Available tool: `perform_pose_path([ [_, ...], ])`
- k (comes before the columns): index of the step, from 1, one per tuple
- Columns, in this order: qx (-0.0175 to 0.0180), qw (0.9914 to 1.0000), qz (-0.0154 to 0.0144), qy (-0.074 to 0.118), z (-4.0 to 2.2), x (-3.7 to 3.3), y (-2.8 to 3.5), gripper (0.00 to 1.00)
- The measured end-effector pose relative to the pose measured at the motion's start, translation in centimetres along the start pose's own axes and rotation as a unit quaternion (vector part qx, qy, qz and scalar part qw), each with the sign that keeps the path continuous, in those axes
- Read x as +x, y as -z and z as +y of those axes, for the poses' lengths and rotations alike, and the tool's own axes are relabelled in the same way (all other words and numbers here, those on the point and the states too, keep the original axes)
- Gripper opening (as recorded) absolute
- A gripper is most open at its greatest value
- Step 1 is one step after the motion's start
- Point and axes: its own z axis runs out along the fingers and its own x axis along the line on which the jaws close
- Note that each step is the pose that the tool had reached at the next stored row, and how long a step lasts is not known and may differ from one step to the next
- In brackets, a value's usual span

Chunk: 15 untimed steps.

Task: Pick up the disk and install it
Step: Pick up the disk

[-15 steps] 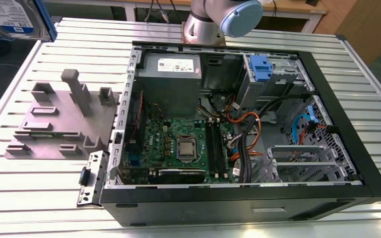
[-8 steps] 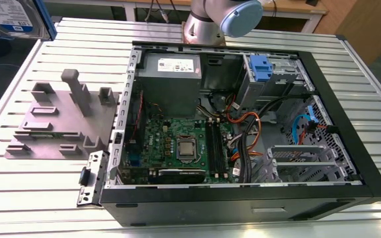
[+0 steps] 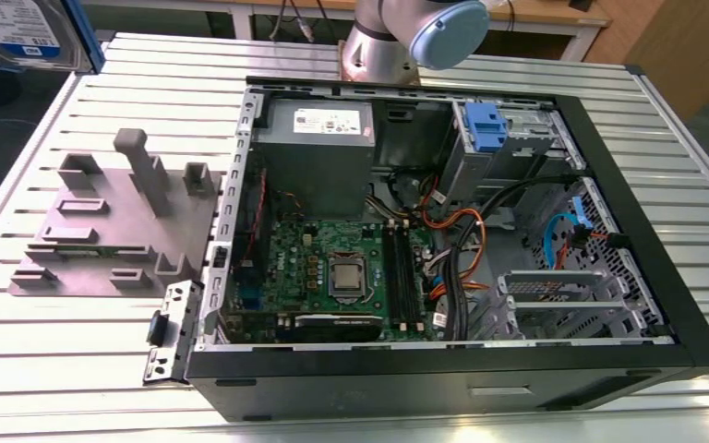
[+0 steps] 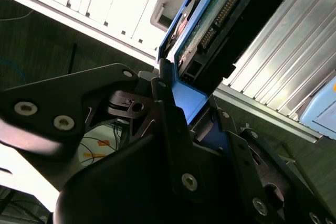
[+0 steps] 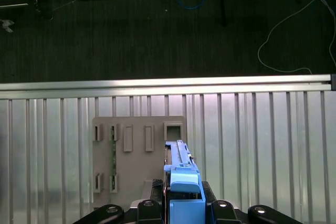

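Holding the disk (image 4: 220, 19) by its blue handle end, my gripper (image 4: 184, 103) is closed tight on it, with one finger (image 4: 170, 129) pressed on each side of the blue frame. The disk sticks straight out from my jaws, so its long side runs away from me. Its handle is the near end, right between my jaws. Its flat side with the green board shows in the second wrist view.

In the first wrist view the disk (image 5: 178, 161) is turned on its thin edge. It hangs in the air above the grey holder block (image 5: 139, 150), which lies on the bench (image 5: 262, 145) near one long edge.

In the exterior view the disk (image 3: 29, 32) is up high, over the bench's far corner on the exterior view's left. The open computer case (image 3: 453, 388) lies lower down and toward the exterior view's right, well apart from the disk. The holder block sits just beside the case. A small blue bracket (image 3: 484, 125) sits in a slot at the case's far corner on the exterior view's right
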Motion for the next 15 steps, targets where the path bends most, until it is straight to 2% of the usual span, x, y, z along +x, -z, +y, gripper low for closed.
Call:
perform_pose_path([
  [15,-0.0001,1.0,0.0,0.0,0.0,0.0,0.41,0.36],
])
